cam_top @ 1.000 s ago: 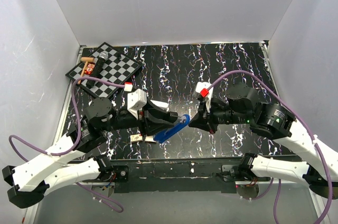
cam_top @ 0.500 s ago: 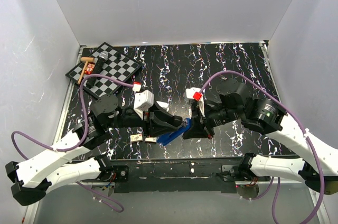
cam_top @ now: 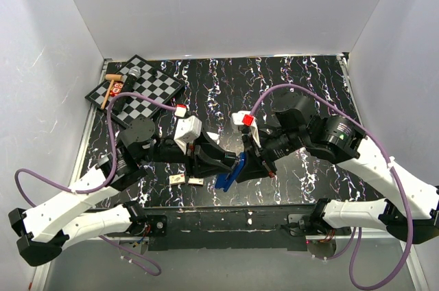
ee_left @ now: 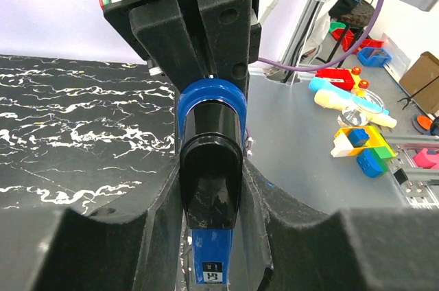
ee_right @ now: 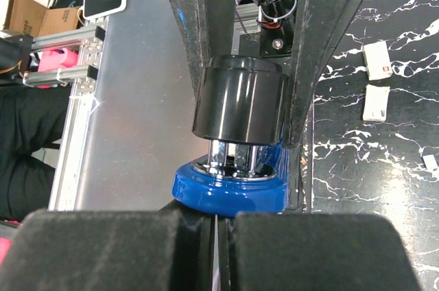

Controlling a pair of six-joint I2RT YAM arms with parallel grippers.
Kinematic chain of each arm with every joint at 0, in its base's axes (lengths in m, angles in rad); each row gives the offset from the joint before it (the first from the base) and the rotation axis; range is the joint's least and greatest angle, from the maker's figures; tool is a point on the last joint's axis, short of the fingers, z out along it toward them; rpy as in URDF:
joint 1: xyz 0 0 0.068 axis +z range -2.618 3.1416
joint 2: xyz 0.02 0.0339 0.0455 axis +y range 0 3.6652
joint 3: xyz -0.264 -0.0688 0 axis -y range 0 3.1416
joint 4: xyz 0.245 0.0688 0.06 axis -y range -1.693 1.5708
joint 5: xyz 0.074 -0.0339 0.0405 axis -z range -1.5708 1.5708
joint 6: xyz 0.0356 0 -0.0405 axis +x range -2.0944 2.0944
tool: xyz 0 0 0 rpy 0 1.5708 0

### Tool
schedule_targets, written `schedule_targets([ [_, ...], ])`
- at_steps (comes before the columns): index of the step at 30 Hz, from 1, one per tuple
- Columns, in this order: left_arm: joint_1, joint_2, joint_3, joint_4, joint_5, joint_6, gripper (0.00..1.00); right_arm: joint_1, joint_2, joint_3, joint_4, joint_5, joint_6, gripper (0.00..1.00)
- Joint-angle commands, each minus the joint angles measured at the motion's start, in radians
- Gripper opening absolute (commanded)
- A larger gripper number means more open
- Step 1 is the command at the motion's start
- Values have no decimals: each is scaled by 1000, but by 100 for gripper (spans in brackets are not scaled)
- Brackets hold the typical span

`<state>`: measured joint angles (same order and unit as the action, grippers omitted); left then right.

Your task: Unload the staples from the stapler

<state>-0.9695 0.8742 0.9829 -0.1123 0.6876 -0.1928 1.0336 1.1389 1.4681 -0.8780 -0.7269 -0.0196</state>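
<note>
I have the stapler (ee_left: 211, 167) clamped in the left gripper (cam_top: 221, 165), one finger on each side of its body. It sits over the near edge of the table (cam_top: 295, 78), about halfway along, between the two arms. It has a bright blue base with a glossy black top, and in the right wrist view a bit of chrome shows between the two. There is a small printed label on the blue part near my left fingers.

The right gripper (ee_right: 214, 233) is clenched tight with its fingertips right at the stapler's blue end. I cannot tell whether they pinch anything.

The table is black with white marbled veins, boxed in by plain white walls (cam_top: 226, 3). Two small tan-and-white boxes (cam_top: 185, 180) lie by the near edge, just left of the stapler. A checkerboard (cam_top: 147, 92) sits at the far left corner with a few small items on it that I cannot identify.

I cannot make out the staples in any view. From above, the two grippers cover most of the stapler, leaving only a blue sliver showing. Both wrist views cut it off at their own fingers.
</note>
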Motion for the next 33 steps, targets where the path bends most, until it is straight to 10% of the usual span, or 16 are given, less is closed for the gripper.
schedule_targets([
  [1,-21,11,20,22,-52,27,0,16,10,-5,205,33,-49,1],
  [12,-21,-60,37,-16,-290,82,0,14,-232,-264,244,449,49,1],
  [25,-6,155,206,-138,-923,188,0,5,-367,-391,201,810,188,1],
  [33,181,399,327,-119,-824,222,0,5,-347,-445,258,779,227,1],
])
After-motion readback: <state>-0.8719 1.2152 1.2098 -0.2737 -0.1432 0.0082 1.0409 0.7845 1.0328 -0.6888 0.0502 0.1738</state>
